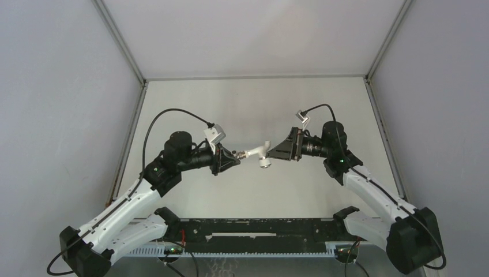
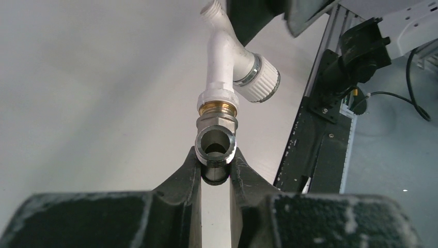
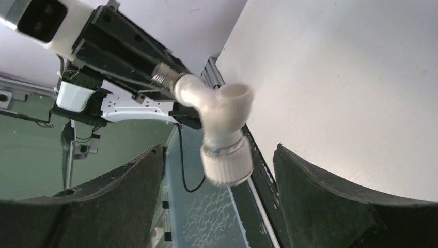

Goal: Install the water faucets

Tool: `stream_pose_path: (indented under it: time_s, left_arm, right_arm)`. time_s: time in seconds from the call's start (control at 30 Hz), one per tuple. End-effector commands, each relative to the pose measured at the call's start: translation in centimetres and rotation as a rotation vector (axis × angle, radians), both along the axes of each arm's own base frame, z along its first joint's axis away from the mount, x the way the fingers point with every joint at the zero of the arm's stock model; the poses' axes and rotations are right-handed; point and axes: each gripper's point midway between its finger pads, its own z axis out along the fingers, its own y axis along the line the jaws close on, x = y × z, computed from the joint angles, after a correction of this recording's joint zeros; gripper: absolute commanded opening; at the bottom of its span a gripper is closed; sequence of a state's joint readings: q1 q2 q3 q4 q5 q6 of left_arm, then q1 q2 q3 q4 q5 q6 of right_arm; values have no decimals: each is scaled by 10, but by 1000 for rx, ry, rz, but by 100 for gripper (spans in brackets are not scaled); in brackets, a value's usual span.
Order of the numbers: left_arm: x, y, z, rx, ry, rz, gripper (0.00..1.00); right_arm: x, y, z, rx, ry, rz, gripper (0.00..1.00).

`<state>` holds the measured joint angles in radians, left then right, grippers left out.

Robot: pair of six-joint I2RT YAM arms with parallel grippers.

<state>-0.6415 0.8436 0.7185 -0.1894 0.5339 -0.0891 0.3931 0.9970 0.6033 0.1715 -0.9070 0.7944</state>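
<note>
The white plastic tap [image 1: 258,152] and the grey metal fitting [image 2: 216,146] are joined end to end through a brass nut and are held in the air above the table's middle. My left gripper [image 1: 236,157] is shut on the grey fitting, whose open bore faces the left wrist camera. The tap [image 2: 223,57] rises beyond it, with its ribbed knob [image 2: 262,78] off to the right. My right gripper [image 1: 271,153] is open. In the right wrist view the tap [image 3: 219,111] hangs between and just beyond its spread fingers [image 3: 304,175], untouched.
A black rail [image 1: 254,231] runs along the table's near edge between the arm bases. Grey enclosure walls stand on the left, right and back. The white table [image 1: 254,104] lies below both grippers.
</note>
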Motion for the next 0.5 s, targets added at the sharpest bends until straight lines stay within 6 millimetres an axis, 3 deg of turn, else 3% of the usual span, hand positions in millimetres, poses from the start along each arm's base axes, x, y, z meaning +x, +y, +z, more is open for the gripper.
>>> stream_pose_path:
  time_s: [0.0,0.2,0.47]
  left_arm:
    - [-4,-6,61,-140,-90,-39,0]
    - [4,-3,59,-132,-94,5,0]
    - [13,-4,44,-97,-77,29,0]
  right_arm:
    - [4,18,11,64,-16,65,85]
    - [-18,42,23,112,21,180,86]
    - [-44,44,49,132,58,278,86]
